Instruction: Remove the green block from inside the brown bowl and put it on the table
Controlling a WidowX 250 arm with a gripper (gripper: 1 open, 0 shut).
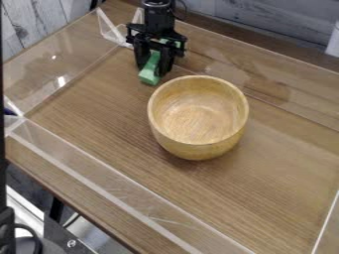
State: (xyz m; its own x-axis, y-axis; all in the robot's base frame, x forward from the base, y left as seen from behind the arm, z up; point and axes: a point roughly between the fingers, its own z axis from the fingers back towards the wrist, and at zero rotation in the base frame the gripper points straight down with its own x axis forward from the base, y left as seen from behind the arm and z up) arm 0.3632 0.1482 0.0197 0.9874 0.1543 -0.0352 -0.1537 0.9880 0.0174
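Observation:
The brown bowl (197, 117) sits near the middle of the table (106, 129), and its inside shows nothing in it. Behind its far left rim, the green block (151, 67) stands tilted with its lower end at the tabletop. My black gripper (157, 58) comes down from the top edge and is shut on the block, one finger on each side of it.
Low clear acrylic walls (54, 69) border the table on the left, back and front. A grey board wall lies beyond the far left edge. Bare tabletop lies left and right of the bowl.

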